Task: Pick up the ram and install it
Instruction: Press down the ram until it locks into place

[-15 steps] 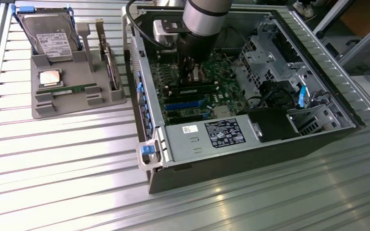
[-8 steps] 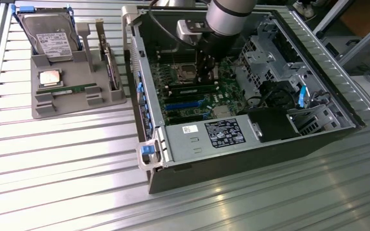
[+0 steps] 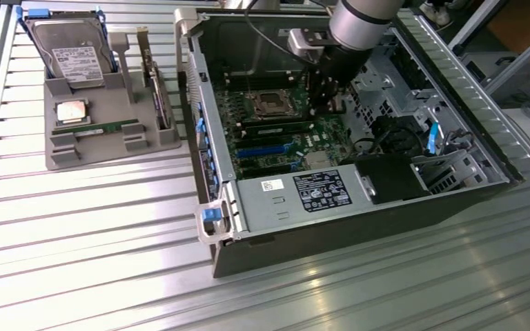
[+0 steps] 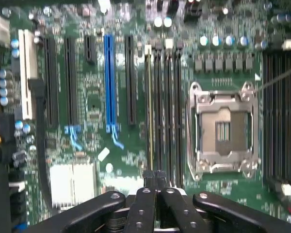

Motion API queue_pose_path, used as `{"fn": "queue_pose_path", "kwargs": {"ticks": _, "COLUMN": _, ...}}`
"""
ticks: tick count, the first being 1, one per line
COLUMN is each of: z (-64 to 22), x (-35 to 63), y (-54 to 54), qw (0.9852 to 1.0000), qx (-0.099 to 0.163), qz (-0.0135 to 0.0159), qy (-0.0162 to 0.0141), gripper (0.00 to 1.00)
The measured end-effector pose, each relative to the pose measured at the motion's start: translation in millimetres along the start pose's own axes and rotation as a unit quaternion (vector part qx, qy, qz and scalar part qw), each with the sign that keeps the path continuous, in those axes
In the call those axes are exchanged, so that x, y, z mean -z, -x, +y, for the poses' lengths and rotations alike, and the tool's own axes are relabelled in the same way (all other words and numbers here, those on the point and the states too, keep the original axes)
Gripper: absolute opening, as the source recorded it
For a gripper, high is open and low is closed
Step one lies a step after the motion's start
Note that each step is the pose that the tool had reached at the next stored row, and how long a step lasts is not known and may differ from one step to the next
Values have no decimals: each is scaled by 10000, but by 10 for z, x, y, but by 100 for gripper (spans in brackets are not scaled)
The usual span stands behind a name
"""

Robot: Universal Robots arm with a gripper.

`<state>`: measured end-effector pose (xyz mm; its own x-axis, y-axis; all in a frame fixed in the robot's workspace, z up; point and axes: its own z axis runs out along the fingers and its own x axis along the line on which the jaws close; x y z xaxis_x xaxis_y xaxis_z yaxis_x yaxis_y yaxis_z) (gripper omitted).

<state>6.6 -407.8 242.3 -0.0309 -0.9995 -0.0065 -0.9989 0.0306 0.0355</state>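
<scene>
1 slatted metal worktop (image 3: 81, 227) carries everything. On it the open computer case (image 3: 486, 172) lies on its side, motherboard (image 3: 275, 148) facing up. Just beside the case, on the exterior view's left, sits a grey holder (image 3: 108, 155) with the hard drive (image 3: 72, 48) standing at its back.

My 1 arm reaches down inside the case. The gripper (image 3: 328, 96) hangs low over the board near the processor socket (image 3: 270, 103). On the wrist view the gripper (image 4: 155, 175) is closed, fingers (image 4: 146, 177) pressed together, and I see nothing between them. It sits over the near end of the 4 long memory slots (image 4: 163, 111), which run straight away from the fingertips. 1 slot shows a yellowish edge; I can't tell if a stick is seated there.

The ram (image 3: 99, 129) I can see lies flat in the holder, in front of the square processor chip (image 3: 72, 110). It is outside the case, well apart from the gripper and off to the exterior view's left, with the case wall (image 3: 196, 103) between them. Its long axis runs roughly across the exterior view, the right end a touch higher. My read: the gripper is empty and that stick is not picked up.
</scene>
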Motion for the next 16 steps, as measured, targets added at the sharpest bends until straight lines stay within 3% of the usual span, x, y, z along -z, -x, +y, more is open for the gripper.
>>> {"fn": "queue_pose_path", "kwargs": {"ticks": 3, "z": -159, "x": 6, "y": 5, "qw": 10000, "qx": -1, "qz": 0, "qy": 0, "gripper": 11}}
{"fn": "queue_pose_path", "kwargs": {"ticks": 5, "z": -329, "x": 12, "y": 10, "qw": 10000, "qx": -2, "qz": 0, "qy": 0, "gripper": 11}}
{"fn": "queue_pose_path", "kwargs": {"ticks": 7, "z": -423, "x": 21, "y": 14, "qw": 10000, "qx": -3, "qz": 1, "qy": 0, "gripper": 11}}
{"fn": "queue_pose_path", "kwargs": {"ticks": 9, "z": -473, "x": 71, "y": 16, "qw": 10000, "qx": -3, "qz": 0, "qy": 0, "gripper": 11}}
{"fn": "queue_pose_path", "kwargs": {"ticks": 16, "z": -484, "x": 325, "y": 23, "qw": 10000, "qx": -4, "qz": 1, "qy": 0, "gripper": 11}}
